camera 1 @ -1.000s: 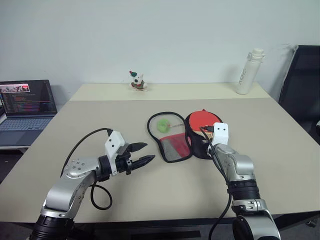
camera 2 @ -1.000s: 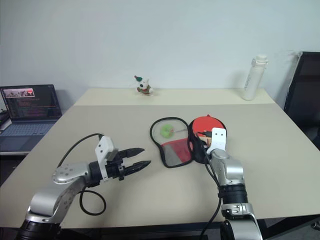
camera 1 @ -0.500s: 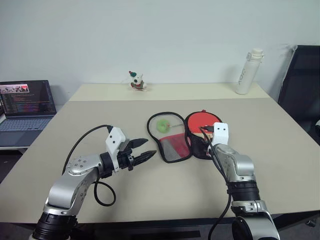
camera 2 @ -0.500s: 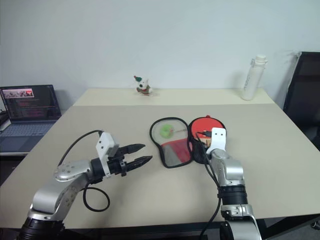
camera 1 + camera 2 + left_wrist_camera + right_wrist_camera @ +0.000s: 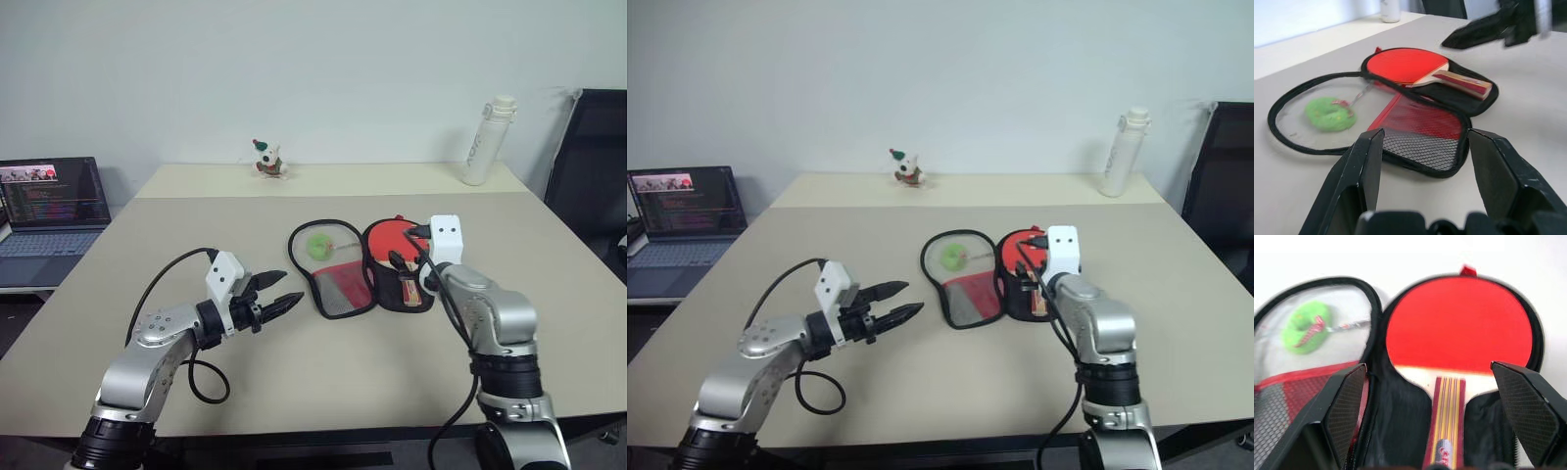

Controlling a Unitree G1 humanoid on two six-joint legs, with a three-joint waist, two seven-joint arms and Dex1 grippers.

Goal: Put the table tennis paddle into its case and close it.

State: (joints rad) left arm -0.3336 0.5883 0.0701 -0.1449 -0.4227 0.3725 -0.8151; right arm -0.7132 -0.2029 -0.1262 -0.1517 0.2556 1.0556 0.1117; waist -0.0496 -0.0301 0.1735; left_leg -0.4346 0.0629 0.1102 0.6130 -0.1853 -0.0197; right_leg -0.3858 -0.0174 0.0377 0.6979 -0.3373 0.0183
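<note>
The case (image 5: pixel 331 282) lies unzipped and spread flat at mid-table, its mesh flap (image 5: pixel 1425 139) on the left. The table tennis paddle (image 5: pixel 1457 325) rests in the black-lined right half, red face up, with its striped wooden handle (image 5: pixel 410 287) pointing toward me. My right gripper (image 5: pixel 1427 366) hovers open just above the handle, touching nothing. Left of the case, my left gripper (image 5: pixel 291 287) is open and empty, held level and pointing at the flap's near edge.
A green ring-shaped soft thing (image 5: pixel 319 245) lies in the clear part of the flap. A small figurine (image 5: pixel 266 159) and a white bottle (image 5: pixel 487 139) stand at the table's far edge. A laptop (image 5: pixel 49 201) is far left and a black chair (image 5: pixel 593 166) far right.
My right gripper has risen a little and shifted right, and is now open above the paddle's handle. The paddle stays lying in the case. The left gripper has kept its place.
</note>
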